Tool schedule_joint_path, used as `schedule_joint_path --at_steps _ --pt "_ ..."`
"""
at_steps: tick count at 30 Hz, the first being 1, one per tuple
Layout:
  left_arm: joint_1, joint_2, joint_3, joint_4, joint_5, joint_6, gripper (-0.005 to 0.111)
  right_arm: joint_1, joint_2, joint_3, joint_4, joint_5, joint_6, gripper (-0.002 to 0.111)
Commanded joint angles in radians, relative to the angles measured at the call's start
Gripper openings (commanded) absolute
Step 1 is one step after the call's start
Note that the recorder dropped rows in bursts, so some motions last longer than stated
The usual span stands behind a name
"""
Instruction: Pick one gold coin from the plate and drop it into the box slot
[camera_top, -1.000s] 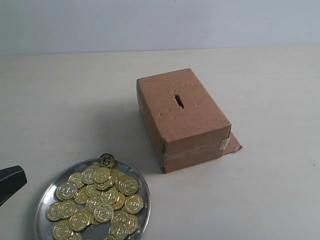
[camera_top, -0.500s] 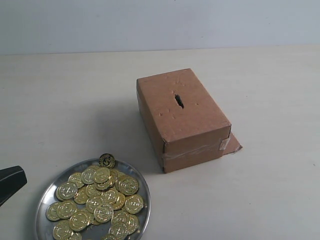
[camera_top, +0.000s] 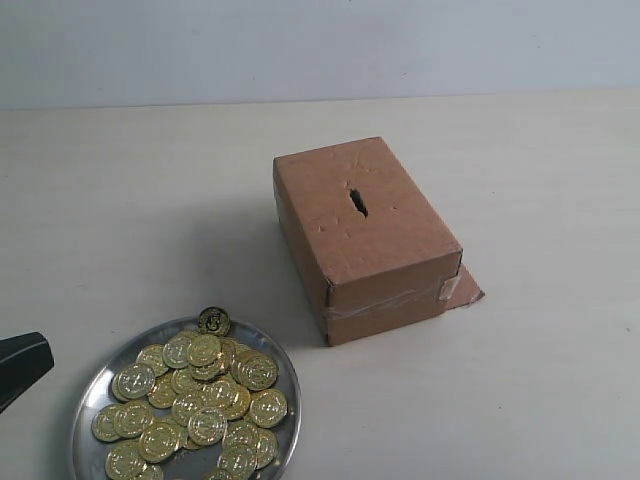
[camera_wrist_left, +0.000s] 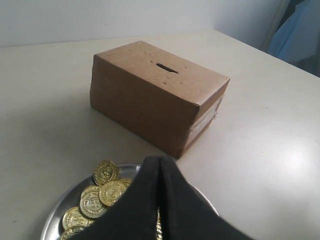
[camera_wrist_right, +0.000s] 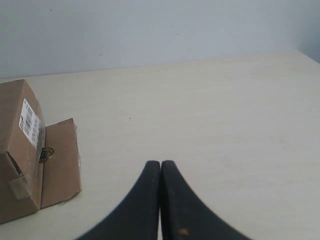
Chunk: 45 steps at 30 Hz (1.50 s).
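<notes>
Left wrist view: the left gripper (camera_wrist_left: 160, 160) has its black jaws pressed together, tips high above the table and seen against the plate's far rim. Gold coins (camera_wrist_left: 111, 192) lie heaped below and beside them, and one coin (camera_wrist_left: 105, 172) leans at the plate's far rim. Beyond that rim comes a strip of bare table (camera_wrist_left: 270, 150), then the box (camera_wrist_left: 145, 105), one corner turned toward the jaws, the slot (camera_wrist_left: 166, 67) on top unobstructed. The right gripper (camera_wrist_right: 160, 163) is likewise closed on nothing, open tabletop ahead. The box's labelled end and flap (camera_wrist_right: 60, 160) sit well off to one side.
</notes>
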Motion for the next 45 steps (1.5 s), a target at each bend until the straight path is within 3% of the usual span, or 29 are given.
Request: schedule_joint_path --at_steps 1,7,17,27,33,45 --pt "-0.006 -0.008 0.004 0.0 -0.004 -0.006 0.0 -0.007 -0.007 0.004 -0.004 -0.004 -0.003 0.0" --pt "0.013 -0.024 0.004 0.0 -0.004 -0.006 0.0 -0.007 -0.007 0.004 -0.004 -0.004 -0.005 0.0" --pt "0.436 -0.24 0.004 0.0 0.124 0.022 0.0 -0.007 -0.007 0.004 -0.004 -0.004 -0.003 0.0" --pt "0.7 -0.36 0.004 0.0 0.264 0.047 0.0 -0.007 -0.007 0.004 -0.004 -0.004 -0.003 0.0" --pt "0.725 -0.381 0.004 0.003 0.388 0.072 0.0 -0.007 -0.007 0.004 -0.004 -0.004 -0.005 0.0" --pt "0.725 -0.381 0.004 0.003 0.393 0.07 0.0 -0.007 -0.007 0.004 -0.004 -0.004 -0.004 0.0"
